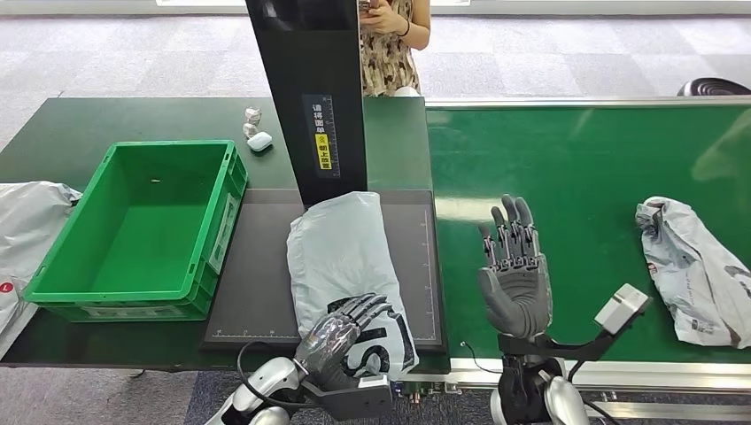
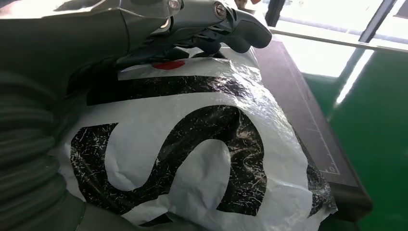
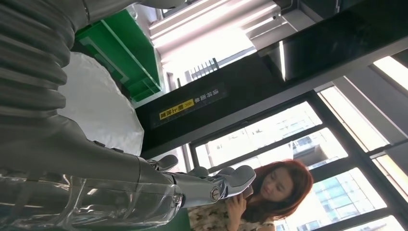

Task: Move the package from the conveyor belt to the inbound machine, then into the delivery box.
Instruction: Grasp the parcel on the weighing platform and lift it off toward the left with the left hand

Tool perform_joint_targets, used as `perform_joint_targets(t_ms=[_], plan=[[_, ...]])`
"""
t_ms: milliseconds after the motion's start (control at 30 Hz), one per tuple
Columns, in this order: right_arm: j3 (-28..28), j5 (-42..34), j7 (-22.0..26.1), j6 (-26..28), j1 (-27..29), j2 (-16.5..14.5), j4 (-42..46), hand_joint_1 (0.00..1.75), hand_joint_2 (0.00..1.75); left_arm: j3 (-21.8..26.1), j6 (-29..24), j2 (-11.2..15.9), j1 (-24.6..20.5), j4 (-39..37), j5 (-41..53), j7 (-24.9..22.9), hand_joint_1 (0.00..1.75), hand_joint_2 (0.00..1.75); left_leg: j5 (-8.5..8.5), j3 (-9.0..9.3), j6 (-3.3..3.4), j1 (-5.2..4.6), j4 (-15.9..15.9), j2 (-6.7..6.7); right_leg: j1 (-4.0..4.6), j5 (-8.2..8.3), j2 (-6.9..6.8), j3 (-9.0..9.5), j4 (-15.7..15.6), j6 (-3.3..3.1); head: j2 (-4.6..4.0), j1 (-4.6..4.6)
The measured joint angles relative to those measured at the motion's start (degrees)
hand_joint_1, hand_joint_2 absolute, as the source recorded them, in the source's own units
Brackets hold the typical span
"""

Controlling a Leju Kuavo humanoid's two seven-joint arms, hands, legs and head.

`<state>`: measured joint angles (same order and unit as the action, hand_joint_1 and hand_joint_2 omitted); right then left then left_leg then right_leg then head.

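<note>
- Now left hand (image 1: 341,329) rests on the grey package (image 1: 341,252), fingers extended over it (on the inbound machine's dark platform (image 1: 252,266)).
- Right hand (image 1: 514,279) is released, fingers apart, above the conveyor belt (image 1: 584,177).

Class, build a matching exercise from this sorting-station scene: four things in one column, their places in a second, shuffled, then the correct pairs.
Things:
1. green crate
2. grey package
3. crumpled package
4. right hand

Places:
A. lying far right on the green belt
B. raised open above the belt's near edge
C. standing left of the black scanner pad
D. lying on the black scanner pad under the left hand

Pairs: 1-C, 2-D, 3-A, 4-B
</note>
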<state>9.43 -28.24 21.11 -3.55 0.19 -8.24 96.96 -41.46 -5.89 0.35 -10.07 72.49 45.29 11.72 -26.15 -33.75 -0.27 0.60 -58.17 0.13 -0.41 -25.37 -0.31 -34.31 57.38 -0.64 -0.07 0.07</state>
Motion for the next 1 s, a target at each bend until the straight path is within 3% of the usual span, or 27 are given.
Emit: perform_joint_targets(t_ms=[67,167,200,800,1000], plan=[[-0.03,-0.02,0.00,0.06,0.21,-0.05,0.40,0.00,1.75,-0.80,-0.05,-0.07,-0.80,-0.78,-0.46,0.28,0.10,1.75,0.00,0.00,0.00,0.00,0.00,0.00,0.00,0.00,0.00,0.01,0.00,0.00,0.00,0.00],[-0.07,-0.02,0.00,0.09,0.58,-0.08,0.97,0.00,1.75,-1.90,-0.65,-0.08,-1.79,-1.65,-1.10,0.43,1.38,1.75,0.00,0.00,0.00,0.00,0.00,0.00,0.00,0.00,0.00,0.01,0.00,0.00,0.00,0.00],[-0.09,-0.02,0.00,0.09,0.71,-0.09,1.13,0.00,1.75,-2.22,-0.91,-0.08,-2.03,-1.85,-1.28,0.43,1.71,1.75,0.00,0.00,0.00,0.00,0.00,0.00,0.00,0.00,0.00,0.01,0.00,0.00,0.00,0.00],[-0.49,0.10,-0.08,0.07,1.00,-0.42,2.21,0.00,1.75,-4.04,-3.50,-0.19,-3.25,-2.59,-2.40,-0.37,1.75,1.75,0.00,0.00,0.00,0.00,0.00,0.00,0.00,0.00,0.00,0.01,0.00,0.00,0.00,0.00],[-0.61,0.31,-0.26,0.61,1.30,-0.42,2.63,0.00,1.75,-3.61,-8.99,-0.12,-2.80,-1.52,-2.39,0.01,1.75,1.75,0.00,0.00,0.00,0.00,0.00,0.00,0.01,0.00,0.01,0.01,0.00,0.00,0.00,0.00]])
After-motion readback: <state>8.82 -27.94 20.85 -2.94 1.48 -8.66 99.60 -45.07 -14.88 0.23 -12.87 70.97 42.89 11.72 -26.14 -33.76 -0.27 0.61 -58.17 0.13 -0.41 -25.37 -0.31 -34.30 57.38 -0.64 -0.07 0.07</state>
